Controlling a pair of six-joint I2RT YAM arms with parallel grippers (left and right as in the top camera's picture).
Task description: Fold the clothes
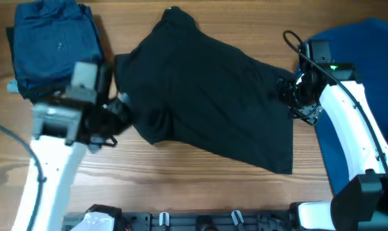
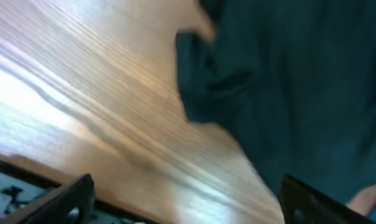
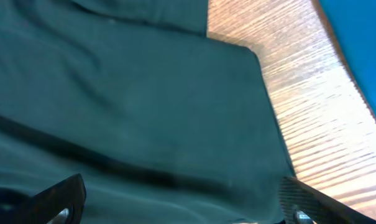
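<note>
The black T-shirt (image 1: 206, 96) lies spread aslant across the middle of the counter (image 1: 181, 173). The left arm reaches in from the near-left corner, with the left gripper (image 1: 121, 108) wide open and empty at the shirt's left edge. The right arm bends in from the right edge, and the right gripper (image 1: 285, 93) is wide open over the shirt's right side, holding nothing.
</note>
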